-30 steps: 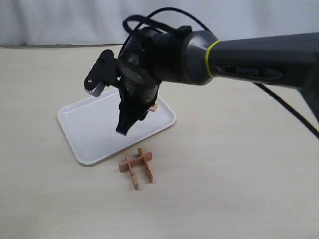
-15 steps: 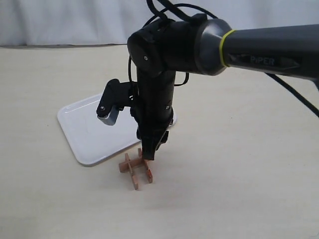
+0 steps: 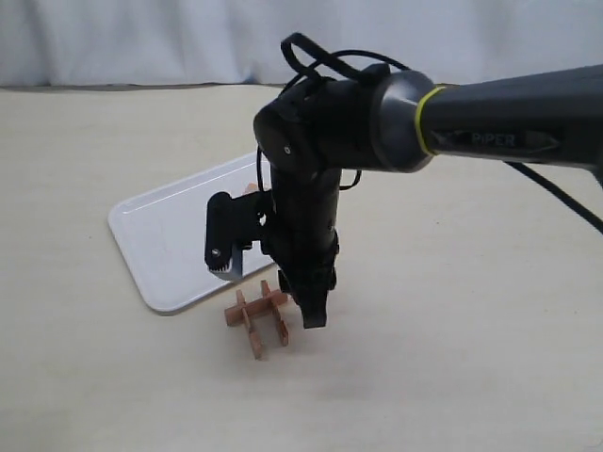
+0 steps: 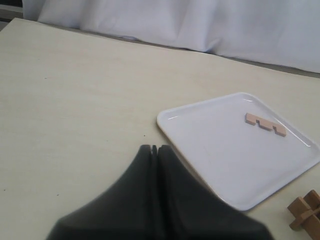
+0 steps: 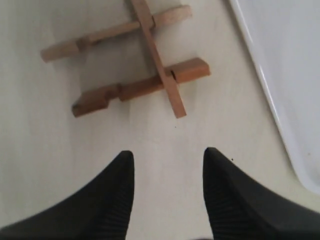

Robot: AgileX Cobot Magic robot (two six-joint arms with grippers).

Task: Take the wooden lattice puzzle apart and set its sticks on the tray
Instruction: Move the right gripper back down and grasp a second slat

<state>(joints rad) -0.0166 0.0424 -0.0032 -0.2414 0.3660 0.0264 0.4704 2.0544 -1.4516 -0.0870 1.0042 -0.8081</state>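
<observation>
The small reddish-brown wooden puzzle [image 3: 255, 319] lay flat on the table just beside the tray [image 3: 160, 240], with a narrow gap between them. Up close, three notched sticks [image 5: 156, 61] showed in it: two parallel, one crossing both. The white, shallow-rimmed tray held a single loose stick [image 4: 265, 125], lying flat near its far edge.

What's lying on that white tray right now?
One notched stick, near a corner of the tray; the rest is bare. In the exterior view the arm covers part of the tray, but the left wrist view shows it nearly whole.
</observation>
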